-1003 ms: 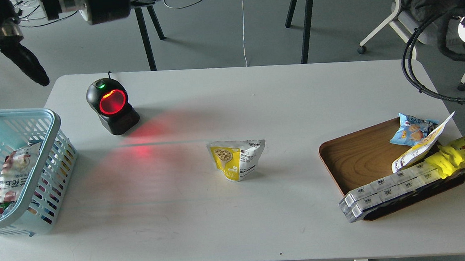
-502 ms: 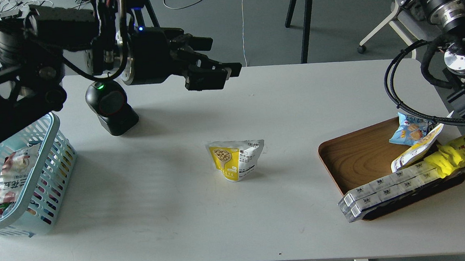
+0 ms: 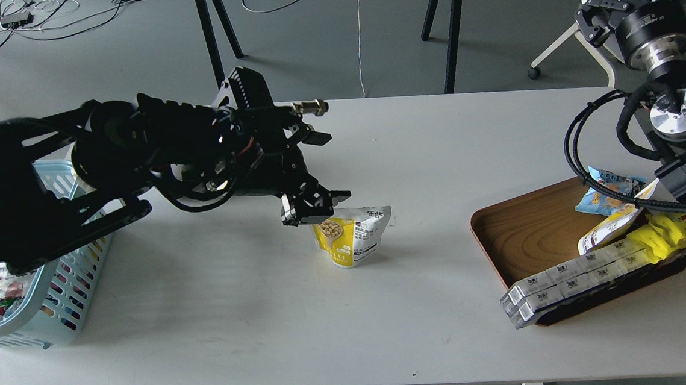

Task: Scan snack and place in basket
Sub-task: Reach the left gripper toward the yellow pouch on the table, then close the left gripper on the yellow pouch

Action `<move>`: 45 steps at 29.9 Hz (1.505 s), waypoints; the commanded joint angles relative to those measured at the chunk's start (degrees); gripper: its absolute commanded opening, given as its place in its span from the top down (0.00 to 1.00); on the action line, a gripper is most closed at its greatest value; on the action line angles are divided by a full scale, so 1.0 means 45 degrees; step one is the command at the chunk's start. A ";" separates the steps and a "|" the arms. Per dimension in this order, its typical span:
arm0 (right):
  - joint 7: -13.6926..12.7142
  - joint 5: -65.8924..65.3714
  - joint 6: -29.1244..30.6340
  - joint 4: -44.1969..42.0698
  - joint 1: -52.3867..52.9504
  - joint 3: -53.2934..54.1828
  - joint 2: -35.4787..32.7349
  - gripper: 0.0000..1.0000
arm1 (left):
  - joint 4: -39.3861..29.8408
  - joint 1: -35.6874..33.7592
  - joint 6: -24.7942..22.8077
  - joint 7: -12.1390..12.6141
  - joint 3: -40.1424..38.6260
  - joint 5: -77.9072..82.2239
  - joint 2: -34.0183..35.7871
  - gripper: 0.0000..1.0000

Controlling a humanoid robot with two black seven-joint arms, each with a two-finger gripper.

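The snack [image 3: 353,235], a small yellow-and-white pouch, stands upright in the middle of the white table. My left arm reaches in from the left. Its gripper [image 3: 329,167] is open just above and left of the pouch, with the lower finger [image 3: 311,208] at the pouch's top left corner. The pouch is not between the jaws. The light blue basket [image 3: 69,287] stands at the table's left edge, partly hidden behind my left arm, with a packet lying inside. My right arm's cabled links show at the right edge; its gripper is near the top right corner.
A brown wooden tray [image 3: 524,234] at the right holds a blue snack bag [image 3: 606,193], a long yellow packet [image 3: 675,234] and white boxes [image 3: 566,282]. The scanner seen earlier is hidden behind my left arm. Table legs and cables lie on the floor behind.
My left arm has come down towards the pouch's left side, now covering the scanner. The scanner's red light went off. The pouch has not moved.
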 commanded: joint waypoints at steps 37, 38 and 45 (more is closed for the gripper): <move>0.0018 0.0144 -0.0001 0.0744 -0.0837 0.0991 0.0411 0.01 | 0.1113 0.0753 0.0000 0.0098 0.0488 0.0104 -0.1956 0.66; 0.0018 0.0144 -0.0001 0.0744 -0.0837 0.1011 0.0410 0.01 | 0.1113 0.0753 0.0000 0.0059 0.0488 0.0104 -0.1975 0.69; 0.0018 0.0144 -0.0001 0.0745 -0.0798 0.1011 0.0391 0.01 | 0.1113 0.0734 0.0000 0.0136 0.0488 0.0104 -0.1956 0.93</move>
